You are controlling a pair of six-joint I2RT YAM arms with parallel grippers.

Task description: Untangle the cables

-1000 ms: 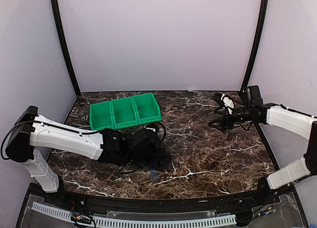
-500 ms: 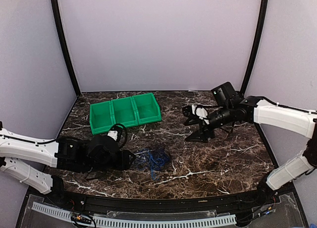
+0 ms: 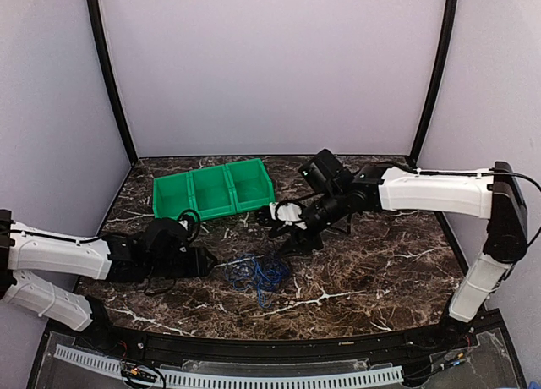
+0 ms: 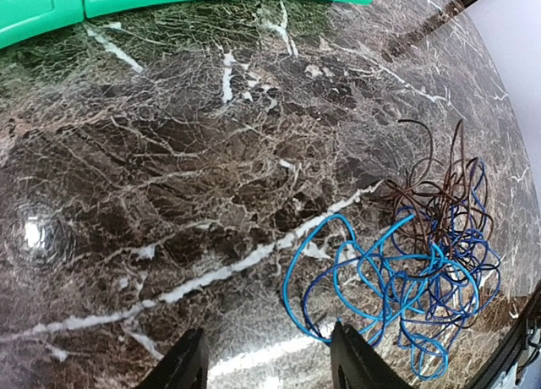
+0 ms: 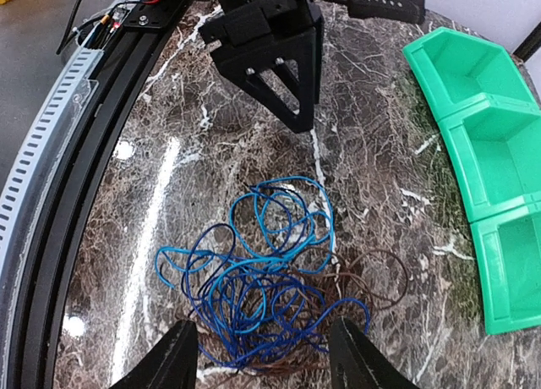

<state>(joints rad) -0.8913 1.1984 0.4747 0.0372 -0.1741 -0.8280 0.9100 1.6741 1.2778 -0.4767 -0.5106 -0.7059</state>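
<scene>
A tangle of light blue, dark blue and brown cables (image 3: 258, 273) lies on the marble table near the front middle. It also shows in the left wrist view (image 4: 414, 275) and the right wrist view (image 5: 266, 292). My left gripper (image 3: 205, 263) is open and empty, low over the table just left of the tangle; in its wrist view (image 4: 269, 365) a light blue loop lies by its right finger. My right gripper (image 3: 283, 239) is open and empty, just above and behind the tangle; in its wrist view (image 5: 262, 355) the tangle lies between the fingers.
A green three-compartment bin (image 3: 213, 189) stands at the back left, behind the left gripper; it shows at the right edge of the right wrist view (image 5: 490, 127). The black front rail (image 3: 270, 342) runs along the table's near edge.
The left arm pulled back left off the tangle, uncovering it, then drew a little farther left. The right arm swung from the far right to just behind the tangle.
</scene>
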